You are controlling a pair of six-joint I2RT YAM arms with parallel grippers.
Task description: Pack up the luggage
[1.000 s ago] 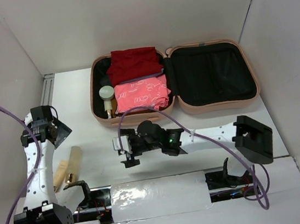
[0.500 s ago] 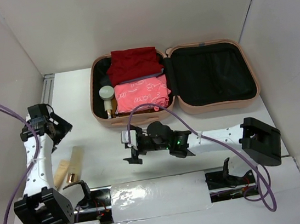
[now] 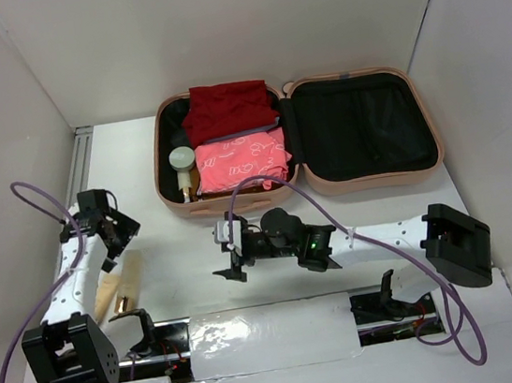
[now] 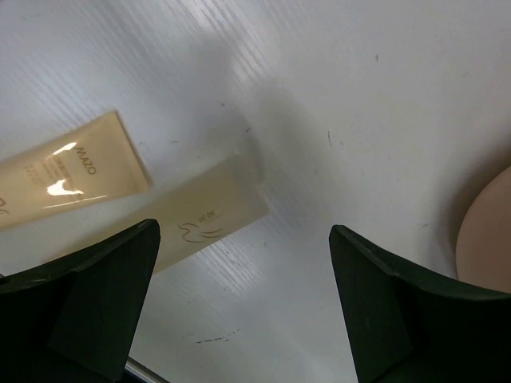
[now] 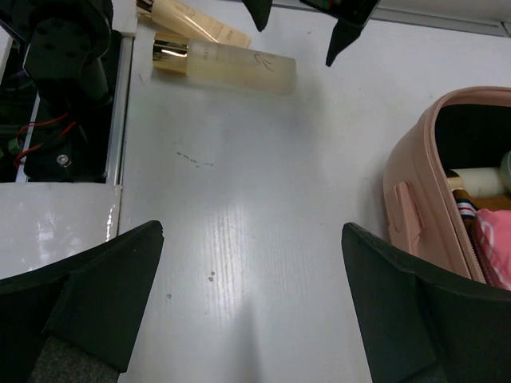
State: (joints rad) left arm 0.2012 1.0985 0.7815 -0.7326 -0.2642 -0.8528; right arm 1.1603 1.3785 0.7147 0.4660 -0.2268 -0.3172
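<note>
The luggage (image 3: 373, 180) was laid open at the back of the white table (image 3: 140, 169), its left half filled with a red garment (image 3: 226, 108), a pink patterned cloth (image 3: 241, 162) and a white-capped bottle (image 3: 182, 161). The left gripper (image 3: 110, 231) was held wide open and empty over two cream tubes (image 3: 121, 280). The right gripper (image 3: 229, 249), likewise spread wide with nothing held, was poised near the suitcase's front edge.

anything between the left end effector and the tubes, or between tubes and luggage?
Nothing visible. Left end effector hangs open above the cream tubes; only bare table lies between them and the open luggage. Right end effector sits beside that path.
</note>
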